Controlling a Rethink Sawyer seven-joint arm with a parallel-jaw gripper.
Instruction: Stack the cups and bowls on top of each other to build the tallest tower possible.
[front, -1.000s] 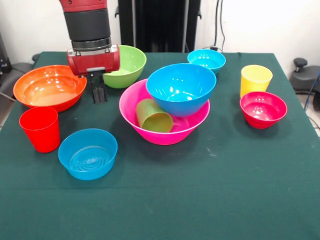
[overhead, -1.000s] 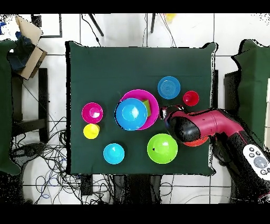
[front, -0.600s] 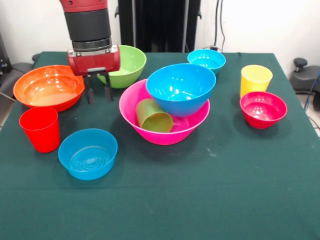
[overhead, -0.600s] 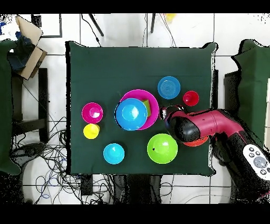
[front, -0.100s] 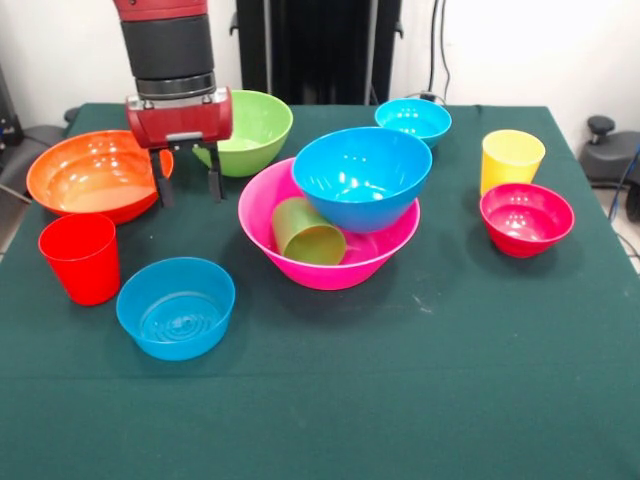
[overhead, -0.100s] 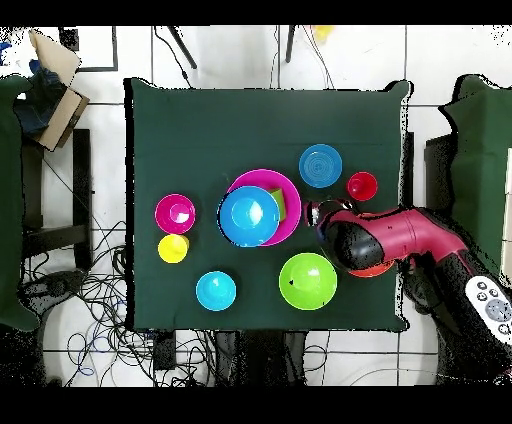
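My gripper (front, -0.100s: 187, 184) hangs open beside the right rim of the orange bowl (front, -0.100s: 90, 175), its left finger (front, -0.100s: 160, 187) just at that rim, nothing held. The tower is the pink bowl (front, -0.100s: 350, 268) holding the large blue bowl (front, -0.100s: 362, 175) and a green cup (front, -0.100s: 305, 232) lying tilted inside. Behind the gripper sits the lime green bowl (front, -0.100s: 255, 125). A red cup (front, -0.100s: 80, 257) and a small blue bowl (front, -0.100s: 177, 307) stand at the front left. Cyan bowl (front, -0.100s: 413, 120), yellow cup (front, -0.100s: 511, 158) and magenta-red bowl (front, -0.100s: 526, 218) stand at the right.
From overhead the arm (overhead, -0.100s: 390, 238) covers most of the orange bowl (overhead, -0.100s: 372, 270), beside the lime green bowl (overhead, -0.100s: 307, 281) and the pink bowl (overhead, -0.100s: 292, 198). Cables and a cardboard box (overhead, -0.100s: 50, 85) lie off the green table (overhead, -0.100s: 200, 130).
The gripper's fingers have spread from shut to wide open, and it has shifted slightly left toward the orange bowl. The bowls and cups have not moved.
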